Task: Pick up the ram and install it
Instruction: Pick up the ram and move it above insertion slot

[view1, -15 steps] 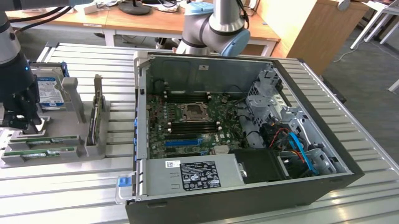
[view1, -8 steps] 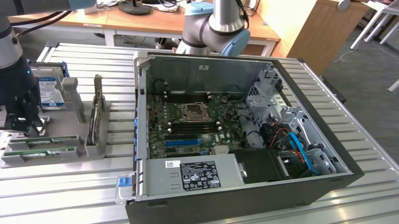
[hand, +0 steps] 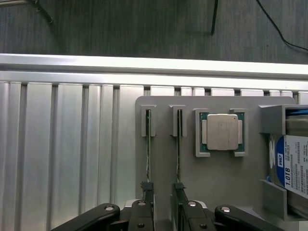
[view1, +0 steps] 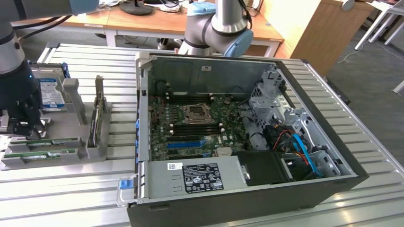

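Observation:
Two green ram sticks (view1: 43,142) (view1: 33,156) stand on edge in slots of a grey holder (view1: 94,151) at the exterior view's left. In the wrist view they show as thin edges (hand: 148,144) (hand: 178,144). My gripper (view1: 22,126) hangs just above the holder's near end. It is open (hand: 163,202), and each black finger (hand: 147,192) lines up over the end of one stick. Nothing is held. The open computer case (view1: 328,142) lies to the exterior view's right, and its motherboard (view1: 221,118) shows long black memory slots (view1: 189,125).
The holder also carries a silver processor (hand: 221,132), a hard drive (hand: 294,166) with a blue-white label, and an upright card (view1: 98,113). Everything rests on a ribbed aluminium table (view1: 75,189). A second arm's base (view1: 218,28) stands behind the case.

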Robot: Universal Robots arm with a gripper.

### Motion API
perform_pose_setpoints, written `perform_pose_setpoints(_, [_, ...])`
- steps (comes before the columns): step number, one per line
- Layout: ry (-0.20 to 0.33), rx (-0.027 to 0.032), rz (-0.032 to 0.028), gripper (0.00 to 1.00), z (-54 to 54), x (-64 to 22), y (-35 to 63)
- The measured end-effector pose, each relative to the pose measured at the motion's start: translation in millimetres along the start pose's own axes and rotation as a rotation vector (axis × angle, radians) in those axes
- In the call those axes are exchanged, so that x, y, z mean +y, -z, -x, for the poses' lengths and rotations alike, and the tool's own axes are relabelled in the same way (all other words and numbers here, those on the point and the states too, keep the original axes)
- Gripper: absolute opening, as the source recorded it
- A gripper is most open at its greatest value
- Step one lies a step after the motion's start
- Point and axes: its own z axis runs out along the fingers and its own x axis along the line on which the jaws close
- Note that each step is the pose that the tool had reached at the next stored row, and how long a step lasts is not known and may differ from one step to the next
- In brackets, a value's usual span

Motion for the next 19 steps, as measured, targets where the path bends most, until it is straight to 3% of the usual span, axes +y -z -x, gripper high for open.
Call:
perform_pose_setpoints(6, [0.0, 0.0001, 0.0, 0.3, -0.1, -0.2, -5.1])
perform_pose_setpoints(19, [0.0, 0.0001, 0.0, 0.3, -4.7, -0.2, -5.1])
